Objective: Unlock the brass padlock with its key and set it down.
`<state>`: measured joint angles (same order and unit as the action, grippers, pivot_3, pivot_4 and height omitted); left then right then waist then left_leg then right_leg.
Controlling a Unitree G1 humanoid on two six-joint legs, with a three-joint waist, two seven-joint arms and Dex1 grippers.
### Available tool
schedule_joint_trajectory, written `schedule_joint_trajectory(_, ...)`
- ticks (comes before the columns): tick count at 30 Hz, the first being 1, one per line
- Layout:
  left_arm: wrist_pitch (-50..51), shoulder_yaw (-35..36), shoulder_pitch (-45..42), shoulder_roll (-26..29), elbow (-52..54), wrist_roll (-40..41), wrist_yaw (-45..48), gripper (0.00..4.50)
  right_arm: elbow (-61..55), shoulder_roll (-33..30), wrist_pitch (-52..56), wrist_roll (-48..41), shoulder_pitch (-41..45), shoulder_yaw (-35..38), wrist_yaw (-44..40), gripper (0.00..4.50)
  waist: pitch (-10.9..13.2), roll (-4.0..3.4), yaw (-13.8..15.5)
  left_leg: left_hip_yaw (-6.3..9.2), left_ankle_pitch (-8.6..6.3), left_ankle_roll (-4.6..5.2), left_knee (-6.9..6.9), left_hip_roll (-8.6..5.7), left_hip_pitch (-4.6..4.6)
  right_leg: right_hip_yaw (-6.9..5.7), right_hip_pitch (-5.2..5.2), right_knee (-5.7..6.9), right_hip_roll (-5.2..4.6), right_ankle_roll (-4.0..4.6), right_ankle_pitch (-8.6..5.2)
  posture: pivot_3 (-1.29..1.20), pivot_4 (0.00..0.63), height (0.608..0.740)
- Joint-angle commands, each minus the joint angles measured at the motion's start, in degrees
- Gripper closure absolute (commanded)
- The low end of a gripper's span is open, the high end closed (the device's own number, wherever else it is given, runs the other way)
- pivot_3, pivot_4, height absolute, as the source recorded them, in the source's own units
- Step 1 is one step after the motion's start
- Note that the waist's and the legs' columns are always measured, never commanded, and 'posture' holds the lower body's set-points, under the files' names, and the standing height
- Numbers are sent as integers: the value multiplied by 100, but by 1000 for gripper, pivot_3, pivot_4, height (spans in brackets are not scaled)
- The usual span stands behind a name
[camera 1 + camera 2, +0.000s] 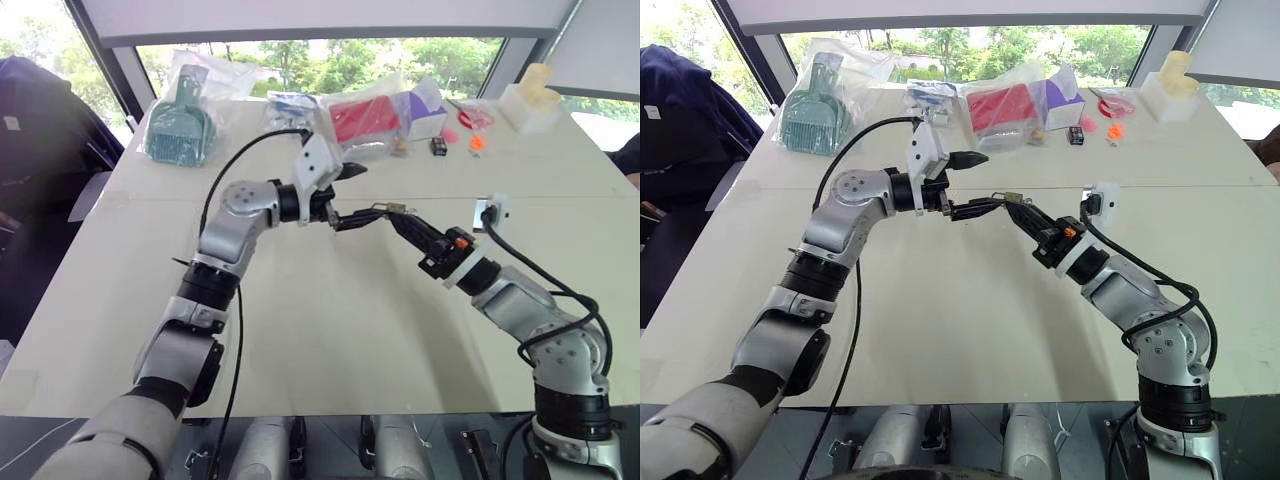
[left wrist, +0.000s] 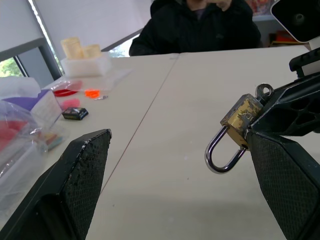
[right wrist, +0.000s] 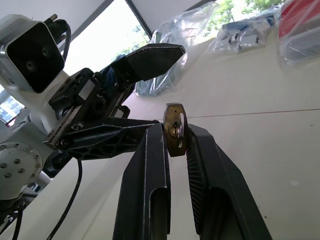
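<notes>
A pale table (image 1: 330, 330) runs out toward bright windows, with bagged goods (image 1: 365, 120) and a green dustpan (image 1: 180, 130) along its far edge and a person in dark clothing (image 2: 200, 25) seated at its side. Above the middle of the table the right gripper (image 3: 175, 137) is clamped tight on the brass padlock (image 2: 241, 119), holding the body edge-on at its fingertips with the silvery shackle (image 2: 222, 152) hanging free and looped closed. A small ring (image 2: 264, 91), perhaps the key's head, sits at the body's other end; I cannot tell for sure. The left gripper (image 1: 345, 195) stands spread wide, its 2 fingers either side of the lock, the lower one just beside it. The step in hand looks like the left gripper backing away from the lock. Next the left gripper would need to draw further back, still open, before the right lets go.
</notes>
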<state>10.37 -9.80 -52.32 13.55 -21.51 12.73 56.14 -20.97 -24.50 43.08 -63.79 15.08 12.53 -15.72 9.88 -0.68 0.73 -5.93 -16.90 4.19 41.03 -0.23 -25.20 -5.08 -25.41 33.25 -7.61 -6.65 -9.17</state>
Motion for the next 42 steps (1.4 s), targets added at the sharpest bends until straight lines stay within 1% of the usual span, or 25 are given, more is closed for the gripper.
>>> schedule_joint_trajectory(1,-171,59,-39,26,60,-60,-34,34,-217,50,-79,-117,50,152,-12,4500,0,0,0,0,0,0,0,0,0,0,0,0,0,0,0,0,150,735)
schedule_joint_trajectory(12,-643,59,-196,-116,-593,-250,-167,34,-405,47,59,-410,-33,102,-37,4500,0,0,0,0,0,0,0,0,0,0,0,0,0,0,0,0,150,735)
schedule_joint_trajectory(21,-910,211,-596,-368,-1142,-231,-400,34,-504,89,137,-455,-174,-11,-23,4500,0,0,-4,0,-2,3,0,0,-1,0,-1,-1,-2,0,0,0,150,735)
schedule_joint_trajectory(26,-946,159,-525,-344,-1170,-296,-385,34,-490,122,114,-442,-193,-13,26,4500,0,0,1,0,-2,3,-1,0,-1,0,-2,-1,-2,-1,1,0,150,735)
schedule_joint_trajectory(29,-859,109,-408,-220,-1198,-396,-385,34,-487,119,115,-460,-208,14,59,4500,0,0,-1,0,-2,3,0,0,-1,0,-2,-1,-3,0,1,0,150,735)
schedule_joint_trajectory(32,-94,108,-95,93,-945,-178,47,34,-304,70,416,-794,-264,120,480,4500,0,-1,-24,0,-2,3,-2,1,0,0,-2,-1,-3,0,0,0,150,735)
schedule_joint_trajectory(34,444,136,199,330,-475,48,331,34,-128,-60,782,-1179,-385,133,606,4500,0,-1,-42,0,-2,2,-6,3,2,0,-3,2,-1,0,0,0,150,735)
schedule_joint_trajectory(37,1517,170,739,725,591,540,700,34,104,-258,1148,-1472,-489,127,659,4500,1,-1,-50,-1,2,-4,-9,5,-2,0,-9,4,-2,0,0,0,150,735)
schedule_joint_trajectory(38,1875,191,933,845,958,720,769,34,202,-305,1235,-1528,-465,119,686,4500,1,-1,-48,-1,13,-24,-8,4,-4,0,-10,3,-3,1,0,0,150,735)
schedule_joint_trajectory(40,2400,218,1365,1007,1667,1006,748,34,432,-387,1363,-1526,-350,104,662,4500,1,-1,-21,0,16,-30,-6,3,-5,1,-9,1,-6,19,-9,0,150,735)
schedule_joint_trajectory(42,2696,238,1783,1043,2207,1155,562,34,680,-435,1449,-1549,-214,121,595,4500,0,-2,-11,1,0,-4,-3,3,-3,1,-6,-3,-7,21,-11,0,150,735)
